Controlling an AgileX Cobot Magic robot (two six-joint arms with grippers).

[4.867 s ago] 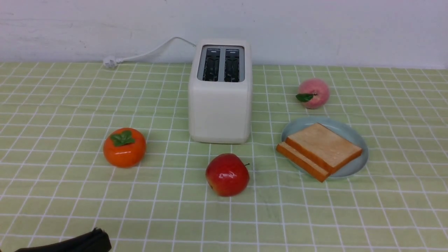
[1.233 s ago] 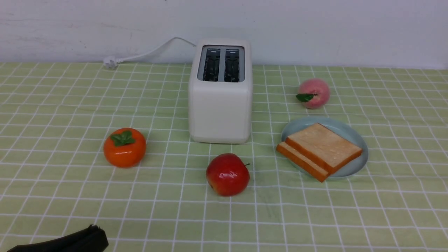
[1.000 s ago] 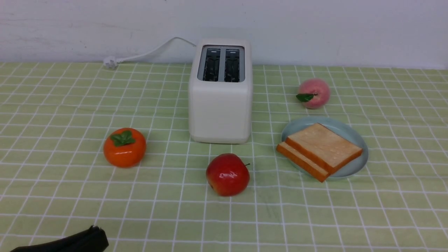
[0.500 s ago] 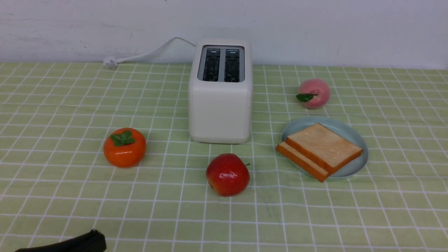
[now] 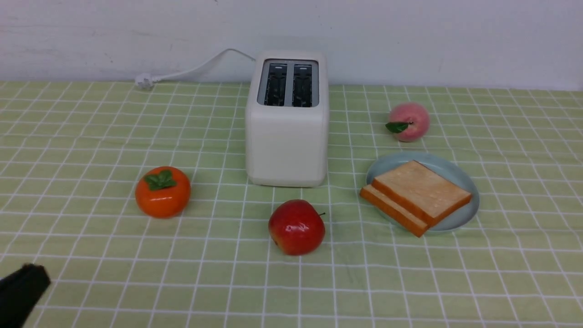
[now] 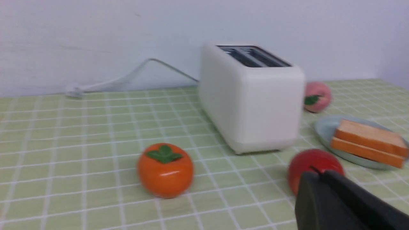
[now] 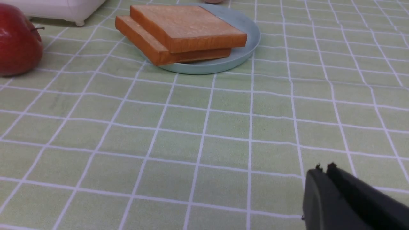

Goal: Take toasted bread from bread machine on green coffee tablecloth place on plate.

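- Left gripper (image 5: 27, 278) hangs high over the near left edge of the green coffee tablecloth (image 5: 91, 136), jaws pressed together, holding nothing.
- Right gripper (image 7: 322, 172) hangs over bare cloth near the plate (image 7: 246, 35), fingers closed and empty.
- Both slices of toasted bread (image 5: 421, 191) lie stacked on the plate, the upper one offset.
- Bread machine (image 5: 287, 136) stands with both slots empty, between a persimmon (image 5: 162, 191) and a peach (image 5: 409, 121), an apple (image 5: 296, 227) in front.
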